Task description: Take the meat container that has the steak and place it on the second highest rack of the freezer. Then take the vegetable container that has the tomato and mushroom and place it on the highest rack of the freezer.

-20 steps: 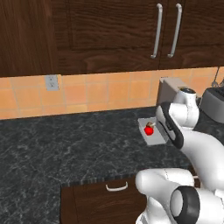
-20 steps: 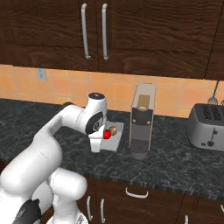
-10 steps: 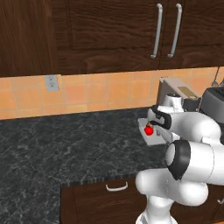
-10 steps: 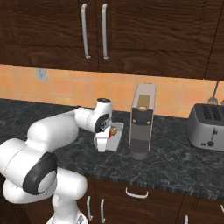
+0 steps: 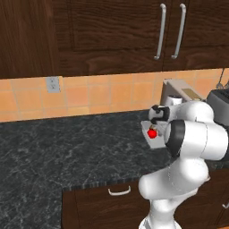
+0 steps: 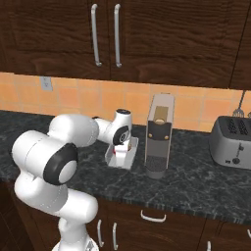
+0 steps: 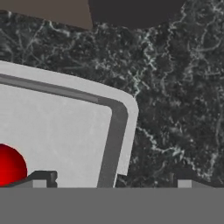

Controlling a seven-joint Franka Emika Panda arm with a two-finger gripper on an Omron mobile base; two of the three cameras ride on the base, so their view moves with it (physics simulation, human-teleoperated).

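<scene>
The pincer (image 7: 111, 181) is spread wide and grips nothing, its tips straddling the rim of the white container (image 7: 65, 122) with the tomato (image 7: 9, 165), which lies flat on the dark tabletop (image 6: 196, 181) left of the coffee machine (image 6: 159, 135).

Rendered home kitchen. Dark speckled stone worktop (image 6: 196, 181) runs wall to wall, orange tile backsplash (image 5: 89, 96) behind it with a wall socket (image 5: 53, 83). Dark wooden wall cabinets (image 6: 162, 34) above with long metal handles (image 6: 96, 35); dark base cabinets with drawer pulls (image 5: 118, 192) under the worktop's front edge. Small appliances stand toward the worktop's back edge: a tall coffee machine (image 6: 159, 135) mid-worktop, a silver toaster (image 6: 233, 142) toward the right end. A whisk-like utensil (image 6: 240, 104) hangs by the backsplash.
</scene>
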